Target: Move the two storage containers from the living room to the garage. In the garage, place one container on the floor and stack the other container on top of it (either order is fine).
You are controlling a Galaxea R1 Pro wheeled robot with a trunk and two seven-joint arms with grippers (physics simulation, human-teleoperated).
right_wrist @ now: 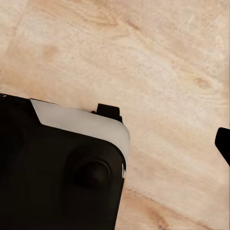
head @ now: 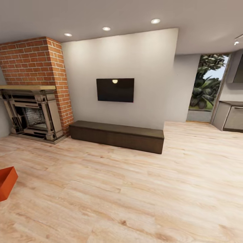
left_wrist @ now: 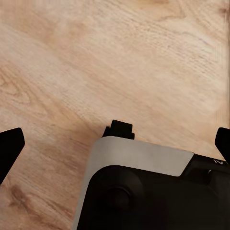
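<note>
Standing in the living room, I am at the search-and-approach step, nothing picked up yet. One storage container (head: 6, 182) sits on the wood floor (head: 135, 195) at 9 o'clock, cut off by the frame edge; the second is unseen. Left tool (left_wrist: 115, 143): tips wide apart, empty. Right tool: one tip (right_wrist: 223, 143) visible, spread untellable. Next: turn toward 9 o'clock and close in.

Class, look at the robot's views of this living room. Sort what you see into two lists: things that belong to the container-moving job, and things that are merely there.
Belongs to the job:
- storage container, orange-red, on the wood floor at the head view's left edge, partly cut off
- left gripper, open, holding nothing

Merely there:
- brick fireplace
- wall television
- low dark bench
- glass door
</note>
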